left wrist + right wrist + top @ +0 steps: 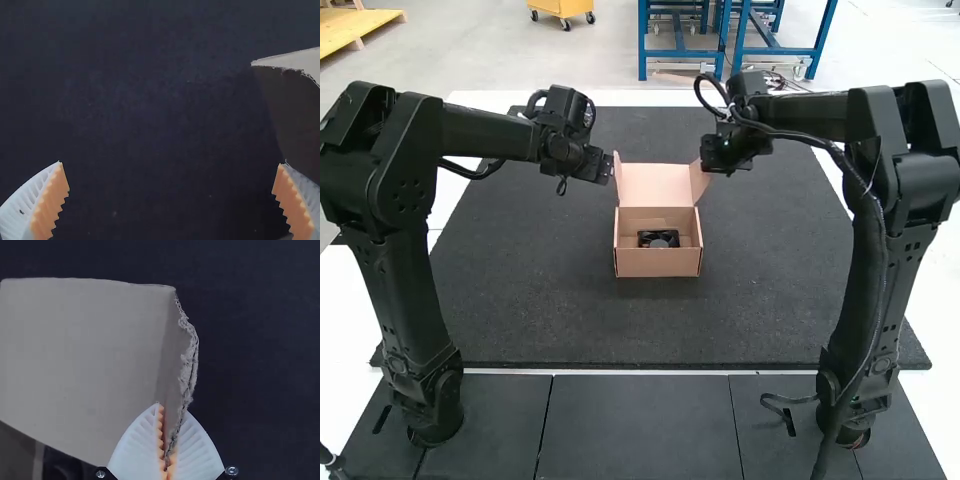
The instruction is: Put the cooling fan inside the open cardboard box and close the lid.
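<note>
We see a dark mat [520,290] spread across the frame's middle on a white counter [942,310], with dark panels [640,425] along the bottom edge.

We are in a robotics lab: a black jointed left arm [400,190] and matching right arm [905,170] stand at the near corners of a white table [942,330], a dark grey textured mat [530,290] between them.

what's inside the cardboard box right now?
The cooling fan lies flat on the floor of the cardboard box; the lid stands up, right end effector pinching its side flap. The front wall hides the floor just behind it.
</note>
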